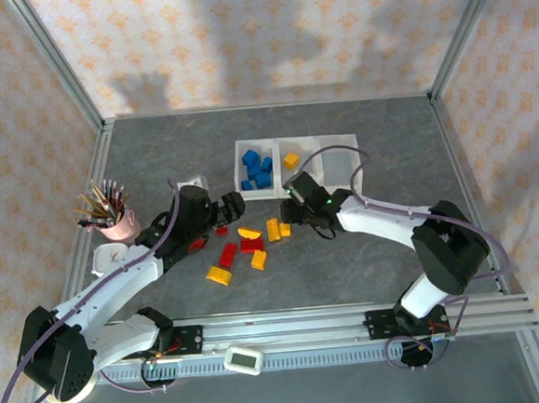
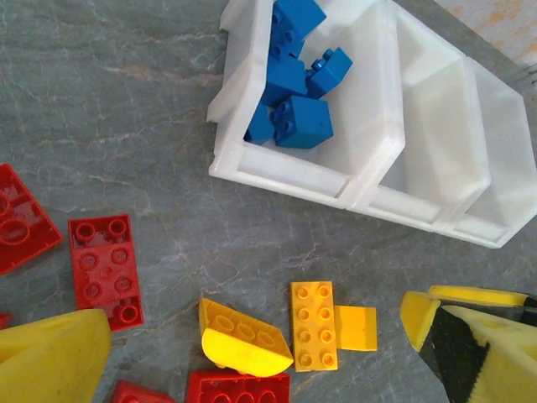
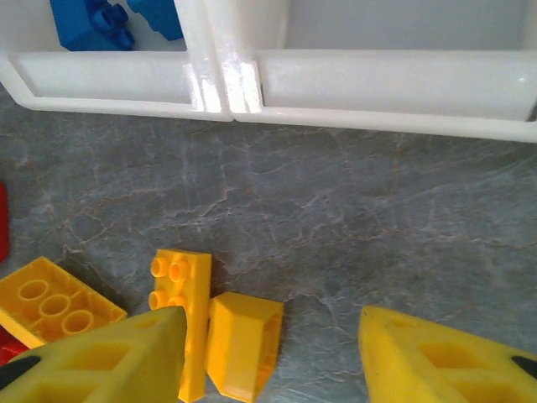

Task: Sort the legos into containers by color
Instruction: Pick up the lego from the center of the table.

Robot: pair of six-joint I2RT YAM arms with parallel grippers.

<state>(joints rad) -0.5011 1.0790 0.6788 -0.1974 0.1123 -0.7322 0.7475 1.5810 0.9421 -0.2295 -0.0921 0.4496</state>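
The containers (image 1: 297, 167) are three joined white bins at the back. The left bin holds several blue legos (image 2: 294, 80) and the middle bin one yellow brick (image 1: 291, 161). Red legos (image 1: 228, 254) and yellow legos (image 1: 218, 275) lie loose on the table in front. My left gripper (image 2: 260, 353) hangs open above a rounded yellow brick (image 2: 243, 340) and a flat yellow plate (image 2: 313, 325). My right gripper (image 3: 273, 357) is open low over the table. A yellow wedge (image 3: 243, 340) lies between its fingers, near the left one, beside the yellow plate (image 3: 180, 302).
A pink cup of pencils (image 1: 112, 214) stands at the left, with a white object (image 1: 111, 259) in front of it. A small white device (image 1: 244, 359) sits on the front rail. Metal frame posts and patterned walls bound the table.
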